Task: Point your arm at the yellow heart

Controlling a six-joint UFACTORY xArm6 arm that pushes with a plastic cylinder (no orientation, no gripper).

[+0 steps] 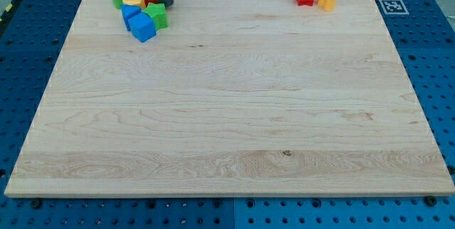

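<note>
Near the pale wooden board's [227, 115] top-left corner, my tip [164, 4], a bare dark rod that grips nothing, stands among clustered blocks. The small yellow heart-shaped block [134, 1] lies far from it, toward the view's right.

Yellow heart beside the red star near the board's top-right.

The yellow heart [133, 1] is seen lying flat near the view's top edge, its top face pale yellow with orange sides. It has only the red star next to it, on its left, and its heart outline is only partly made out at this distance.
</note>
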